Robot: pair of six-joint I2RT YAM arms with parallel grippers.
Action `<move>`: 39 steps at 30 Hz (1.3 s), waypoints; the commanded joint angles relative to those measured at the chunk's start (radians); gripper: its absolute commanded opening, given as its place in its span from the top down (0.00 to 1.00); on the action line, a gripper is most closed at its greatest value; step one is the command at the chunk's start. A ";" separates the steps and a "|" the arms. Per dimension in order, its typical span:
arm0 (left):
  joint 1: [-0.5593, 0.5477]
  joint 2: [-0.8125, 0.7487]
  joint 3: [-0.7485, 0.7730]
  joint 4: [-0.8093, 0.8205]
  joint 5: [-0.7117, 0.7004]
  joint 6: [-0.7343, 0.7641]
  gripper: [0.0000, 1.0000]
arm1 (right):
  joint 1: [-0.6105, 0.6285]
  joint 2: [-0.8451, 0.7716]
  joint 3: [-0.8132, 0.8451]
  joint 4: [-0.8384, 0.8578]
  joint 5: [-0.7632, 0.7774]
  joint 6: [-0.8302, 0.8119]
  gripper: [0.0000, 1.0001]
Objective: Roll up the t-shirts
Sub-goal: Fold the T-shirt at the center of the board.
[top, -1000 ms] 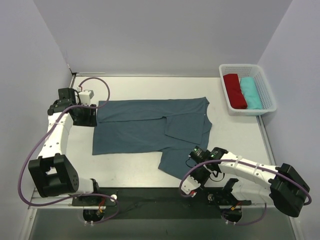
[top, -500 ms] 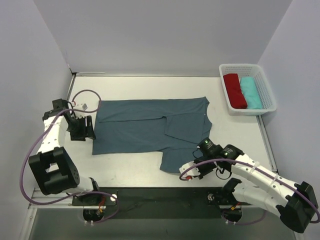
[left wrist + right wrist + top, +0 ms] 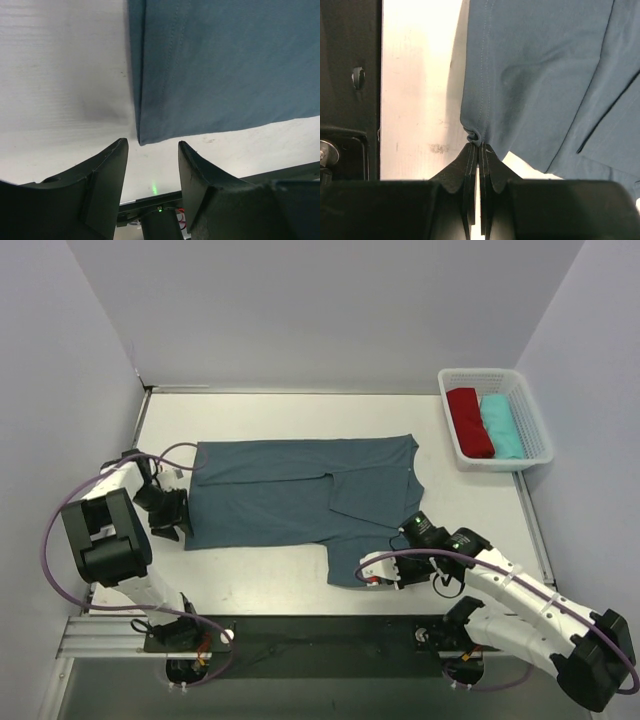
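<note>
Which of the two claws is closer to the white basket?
Right. The right gripper, shut on the blue shirt's near edge, is on the basket's side. The left gripper hovers open at the shirt's opposite end, by its near-left corner.

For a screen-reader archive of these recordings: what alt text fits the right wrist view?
The right gripper is shut on a hemmed edge of the slate-blue t-shirt, bunching the cloth slightly at the pinch. The rest of the shirt lies flat on the white table.
</note>
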 commanded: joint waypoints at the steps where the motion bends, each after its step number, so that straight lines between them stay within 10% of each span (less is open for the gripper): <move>1: 0.002 0.037 0.006 0.002 -0.033 -0.002 0.47 | -0.011 -0.007 0.013 -0.040 0.007 0.004 1.00; 20: -0.093 0.122 -0.023 0.034 -0.052 0.015 0.60 | -0.011 0.013 0.024 -0.036 0.011 0.034 1.00; 30: -0.095 0.108 0.069 -0.062 -0.089 0.056 0.99 | -0.050 0.021 0.102 -0.040 0.057 0.184 1.00; 39: -0.118 0.143 0.259 -0.180 -0.063 0.096 1.00 | -0.220 0.045 0.304 -0.050 0.080 0.422 1.00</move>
